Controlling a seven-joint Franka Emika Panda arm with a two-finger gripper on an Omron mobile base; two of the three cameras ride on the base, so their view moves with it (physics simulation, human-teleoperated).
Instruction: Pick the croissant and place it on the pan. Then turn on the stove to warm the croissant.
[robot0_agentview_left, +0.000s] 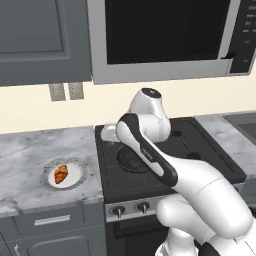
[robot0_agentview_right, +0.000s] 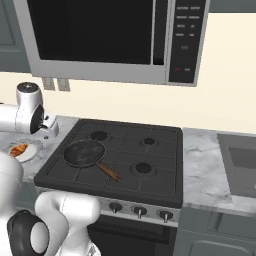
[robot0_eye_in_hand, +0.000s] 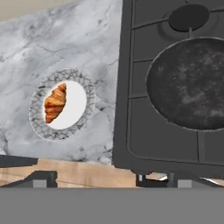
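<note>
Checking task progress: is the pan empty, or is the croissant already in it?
Empty. The pan shows only its bare dark surface; the croissant lies on the plate.

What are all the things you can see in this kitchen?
croissant: one, golden-orange, lying on the plate.
plate: one, white with grey patterned rim, on the marble counter left of the stove.
pan: one, dark grey with brown handle, empty, on the stove's front left burner.
stove: one, black, silver front with dark knobs.
counter: grey marble, on both sides of the stove.
microwave: one, silver with black door, above the stove.
sink: one, grey, far right.
robot arm: one, white, reaching over the stove.
</note>
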